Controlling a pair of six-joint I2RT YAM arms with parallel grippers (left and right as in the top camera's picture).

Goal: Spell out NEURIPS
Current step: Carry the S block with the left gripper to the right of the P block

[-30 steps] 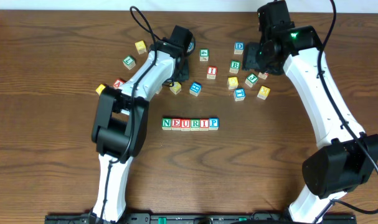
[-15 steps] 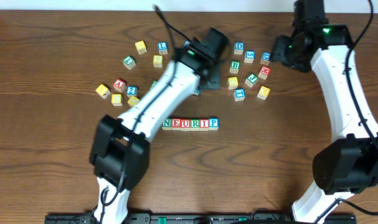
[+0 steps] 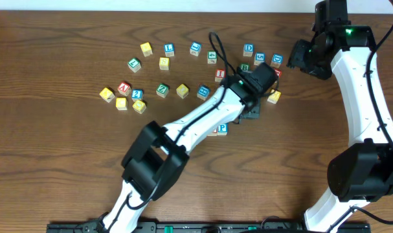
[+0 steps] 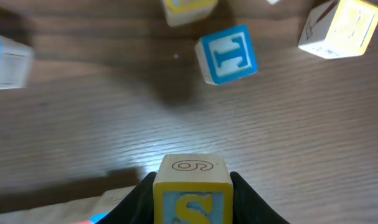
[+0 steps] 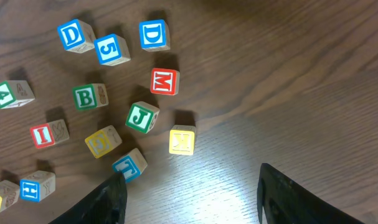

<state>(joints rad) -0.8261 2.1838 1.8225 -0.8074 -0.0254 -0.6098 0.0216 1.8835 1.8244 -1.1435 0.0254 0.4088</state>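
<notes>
My left gripper (image 4: 192, 200) is shut on a wooden cube (image 4: 192, 186) with a yellow S on a blue face in a yellow frame and a 6 on its top. It hangs a little above the table, close to a blue I cube (image 4: 228, 55). In the overhead view the left gripper (image 3: 253, 110) sits just right of and behind the word row. The left arm covers most of that row, and only the P cube (image 3: 222, 129) at its right end shows whole. My right gripper (image 5: 192, 199) is open and empty at the back right (image 3: 304, 57).
Loose cubes lie around the left gripper: a yellow one (image 3: 274, 97), D (image 3: 248, 48), M (image 5: 165, 81), J (image 5: 141, 117), B (image 5: 88, 96) and a yellow K (image 5: 182, 140). More cubes are scattered at the back left, among them L (image 3: 169, 48) and A (image 3: 123, 87).
My left arm has swung from the back-left cubes to the right, across the row, and now ends beside the P. My right arm has pulled back toward the back right corner.
</notes>
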